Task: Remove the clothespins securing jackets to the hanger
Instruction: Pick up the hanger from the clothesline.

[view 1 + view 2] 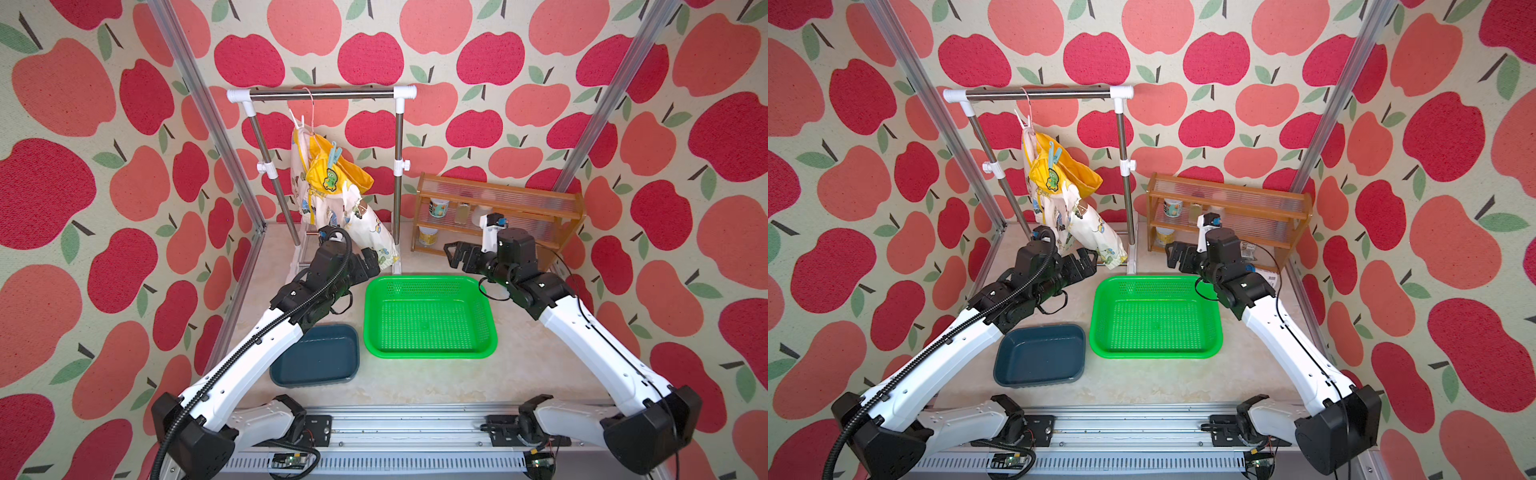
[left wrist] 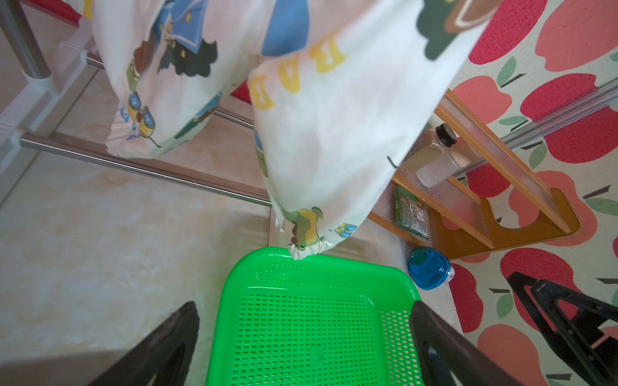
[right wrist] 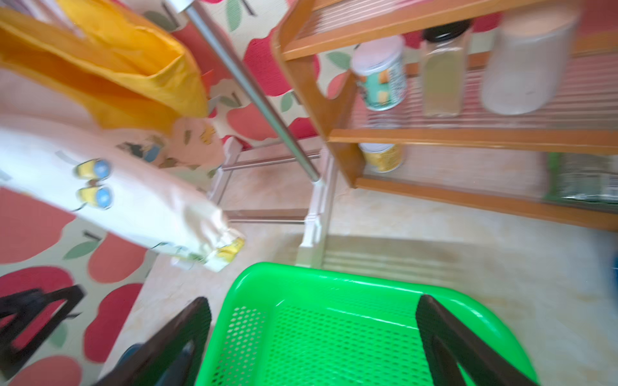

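Observation:
A cream dinosaur-print jacket [image 1: 349,208] with yellow hood lining hangs on a thin pink hanger [image 1: 308,109] hooked over the rack bar. Pale-blue clothespins [image 1: 335,154] [image 1: 1054,153] are clipped at its upper edge, above the green frog patch. My left gripper [image 1: 372,262] [image 2: 303,307] is open and empty, low beside the hanging sleeve [image 2: 334,133], not touching it. My right gripper [image 1: 453,254] [image 3: 312,300] is open and empty too, hovering over the far right corner of the basket, well below the clothespins.
A green perforated basket [image 1: 430,279] sits mid-table, with a dark blue-grey tray [image 1: 332,376] to its left. The steel rack [image 1: 322,94] with white joints stands at the back. A wooden shelf [image 1: 498,193] holding jars stands at the back right.

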`<action>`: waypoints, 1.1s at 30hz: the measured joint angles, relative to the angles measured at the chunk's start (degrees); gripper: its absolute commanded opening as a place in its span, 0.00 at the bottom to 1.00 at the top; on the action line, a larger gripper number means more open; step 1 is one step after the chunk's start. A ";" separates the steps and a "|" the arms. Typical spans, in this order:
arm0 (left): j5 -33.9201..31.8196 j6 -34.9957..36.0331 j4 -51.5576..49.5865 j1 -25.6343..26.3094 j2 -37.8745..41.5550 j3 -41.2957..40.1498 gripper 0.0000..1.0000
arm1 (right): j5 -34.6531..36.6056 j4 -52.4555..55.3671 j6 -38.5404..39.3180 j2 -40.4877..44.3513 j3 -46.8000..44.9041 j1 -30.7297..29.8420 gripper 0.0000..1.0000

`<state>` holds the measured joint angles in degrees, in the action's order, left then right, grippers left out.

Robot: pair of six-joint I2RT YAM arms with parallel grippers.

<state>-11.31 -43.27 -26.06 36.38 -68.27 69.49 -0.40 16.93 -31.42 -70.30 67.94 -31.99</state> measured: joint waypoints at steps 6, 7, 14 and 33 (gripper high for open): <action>-3.54 -5.42 -5.64 0.63 -1.68 4.20 1.00 | -2.01 -1.14 -4.09 -2.89 2.78 -1.97 0.99; -3.50 -5.31 -5.73 0.39 -1.53 4.28 1.00 | -2.34 -1.16 -4.33 -3.63 3.45 -1.97 0.99; -1.46 -3.32 -4.57 -3.72 0.55 3.06 1.00 | -4.17 -1.81 -5.09 -6.03 4.46 -2.47 0.88; -1.27 17.62 -8.74 -14.97 -8.28 31.47 0.92 | 8.39 7.45 7.91 -23.32 28.44 -6.47 0.85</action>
<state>-12.58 -25.65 -34.81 21.41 -76.55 100.97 7.99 24.38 -23.51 -93.62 96.38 -38.46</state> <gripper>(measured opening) 0.930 0.855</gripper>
